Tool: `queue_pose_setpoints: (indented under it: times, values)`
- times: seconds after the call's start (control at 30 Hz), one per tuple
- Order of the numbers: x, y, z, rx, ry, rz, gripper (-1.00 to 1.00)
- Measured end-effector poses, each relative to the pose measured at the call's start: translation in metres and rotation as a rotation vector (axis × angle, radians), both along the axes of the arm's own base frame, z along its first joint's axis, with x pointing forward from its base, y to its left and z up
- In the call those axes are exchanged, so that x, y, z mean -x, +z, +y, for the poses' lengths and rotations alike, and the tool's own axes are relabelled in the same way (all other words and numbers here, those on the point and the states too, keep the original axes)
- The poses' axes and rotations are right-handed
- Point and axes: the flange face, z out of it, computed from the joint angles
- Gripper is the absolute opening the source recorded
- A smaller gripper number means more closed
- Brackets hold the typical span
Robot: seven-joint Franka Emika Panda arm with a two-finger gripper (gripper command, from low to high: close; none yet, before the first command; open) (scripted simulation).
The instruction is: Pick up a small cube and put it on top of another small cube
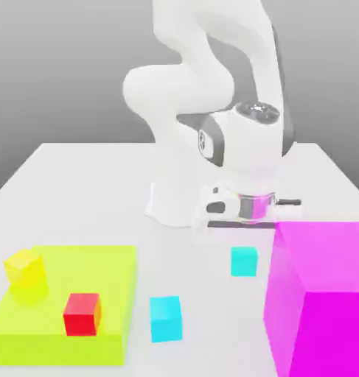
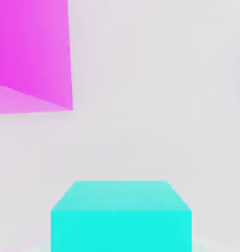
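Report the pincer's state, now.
Pincer: open; whether it holds the cyan cube seen close in the hand view can't be told.

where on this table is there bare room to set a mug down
Bare table lies behind the green slab, left of the robot arm's base in the exterior view. Room is tighter by the pink block, with a turquoise cube close beside it under the gripper.

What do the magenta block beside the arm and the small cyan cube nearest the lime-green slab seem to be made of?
Large magenta block: perhaps smooth plastic, slightly glossy; its flat faces grade softly in tone, with no grain.

Small cyan cube: likely plain plastic, fairly matte; uniform colour, crisp edges. Painted wood can't be ruled out.
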Motion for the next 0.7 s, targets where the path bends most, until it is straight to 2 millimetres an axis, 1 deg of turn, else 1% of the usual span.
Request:
queue_pose_setpoints:
  times: [0.07,0.1,0.13,0.23,0.33,0.43,0.5,0.53,0.57,0.6,0.63,0.67,0.7]
  values:
    - [-0.009,0.001,-0.019,0.016,0.067,0.035,-1.0]
    - [-0.015,0.003,-0.032,0.023,0.081,0.051,-1.0]
    - [-0.024,0.007,-0.047,0.028,0.057,0.063,-1.0]
    - [-0.056,0.027,-0.091,0.027,-0.139,0.06,-1.0]
    - [-0.083,0.052,-0.14,0.023,-0.382,0.044,-1.0]
    - [-0.101,0.079,-0.196,0.017,-0.631,0.028,-1.0]
    - [-0.107,0.098,-0.233,0.012,-0.797,0.015,-1.0]
    - [-0.108,0.1,-0.243,0.003,-0.86,0.006,-1.0]
    - [-0.11,0.093,-0.246,-0.001,-0.887,0.001,-1.0]
    - [-0.112,0.081,-0.245,-0.002,-0.896,-0.002,-1.0]
    - [-0.116,0.068,-0.236,-0.003,-0.88,-0.003,-1.0]
    - [-0.117,0.053,-0.233,-0.004,-0.877,-0.004,1.0]
    - [-0.117,0.053,-0.232,-0.004,-0.876,-0.004,1.0]
